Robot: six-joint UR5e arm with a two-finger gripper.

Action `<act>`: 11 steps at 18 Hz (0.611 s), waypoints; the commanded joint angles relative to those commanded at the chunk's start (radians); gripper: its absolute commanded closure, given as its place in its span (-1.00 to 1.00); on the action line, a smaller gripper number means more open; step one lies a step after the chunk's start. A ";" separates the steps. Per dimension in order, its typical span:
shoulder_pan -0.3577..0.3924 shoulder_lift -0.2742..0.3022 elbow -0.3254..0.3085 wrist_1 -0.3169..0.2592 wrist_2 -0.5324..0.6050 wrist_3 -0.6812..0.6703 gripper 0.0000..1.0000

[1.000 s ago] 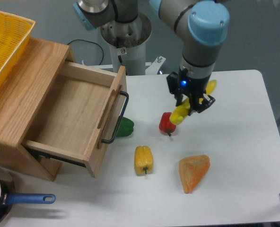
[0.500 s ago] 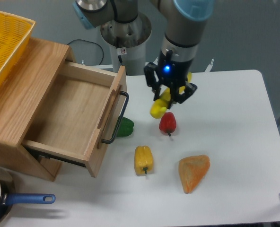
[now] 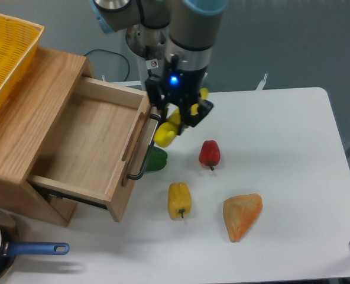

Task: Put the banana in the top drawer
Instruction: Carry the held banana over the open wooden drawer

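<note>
The top drawer (image 3: pixel 83 139) stands pulled open and empty. Over the last second the arm has swept leftward across the desk (image 3: pixel 293 177), passing the red pepper (image 3: pixel 209 153). Its pincer (image 3: pixel 176 118), clamped on the banana (image 3: pixel 168 131), now hangs just beside the drawer's black handle (image 3: pixel 146 148). Judging from this, only the crossing over the front rail and the release remain.

We see a white desk (image 3: pixel 293 177) filling most of the view, with a grey-blue floor (image 3: pixel 317 41) beyond it from 12 to 3 o'clock. A black cable (image 3: pixel 113 56) loops on that floor near 11 o'clock. Light falls evenly, with soft shadows.
</note>
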 joint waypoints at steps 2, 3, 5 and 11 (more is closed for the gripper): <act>-0.025 0.012 -0.003 -0.002 0.000 -0.019 0.43; -0.029 0.024 -0.006 -0.003 0.000 -0.029 0.43; -0.052 0.031 -0.008 -0.003 0.000 -0.060 0.43; -0.095 0.031 -0.011 0.000 -0.032 -0.149 0.41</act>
